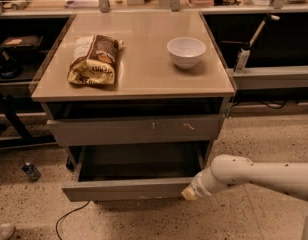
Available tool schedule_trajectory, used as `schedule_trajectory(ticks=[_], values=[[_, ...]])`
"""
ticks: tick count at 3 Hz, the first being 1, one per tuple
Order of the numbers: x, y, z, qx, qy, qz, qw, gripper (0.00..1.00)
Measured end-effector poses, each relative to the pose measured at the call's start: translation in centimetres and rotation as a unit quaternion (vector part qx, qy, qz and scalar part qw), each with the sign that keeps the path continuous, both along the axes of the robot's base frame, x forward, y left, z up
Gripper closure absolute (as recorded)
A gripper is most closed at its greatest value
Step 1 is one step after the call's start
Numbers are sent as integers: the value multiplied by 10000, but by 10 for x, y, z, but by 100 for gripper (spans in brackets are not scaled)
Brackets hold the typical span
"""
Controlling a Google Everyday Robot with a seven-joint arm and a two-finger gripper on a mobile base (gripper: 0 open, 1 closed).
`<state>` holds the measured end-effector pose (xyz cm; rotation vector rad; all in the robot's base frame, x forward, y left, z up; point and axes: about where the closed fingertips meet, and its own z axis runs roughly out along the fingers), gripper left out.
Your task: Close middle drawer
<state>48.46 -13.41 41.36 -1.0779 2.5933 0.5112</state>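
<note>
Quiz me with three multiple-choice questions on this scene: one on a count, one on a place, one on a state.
1. How many things lie on the tabletop?
A) one
B) two
C) four

2. Where is the gripper?
A) at the right end of the middle drawer front
B) over the tabletop
C) deep inside the middle drawer

3. What state is the middle drawer in?
A) fully shut
B) taken out and lying on the floor
C) pulled open

Answers:
1 B: only a bag and a bowl lie there.
2 A: the arm's tip sits low at the right corner of that front.
3 C: the front stands out from the cabinet and the bare box interior shows.
</note>
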Motion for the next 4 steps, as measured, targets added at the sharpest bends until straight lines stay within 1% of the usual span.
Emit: schedule_trajectory(ticks=[2,3,4], values=[[35,-2,-24,147,-193,-374,9990,100],[38,-2,-27,151,-204,-399,9989,100],[55,-2,-34,134,-271,-423,9986,100]])
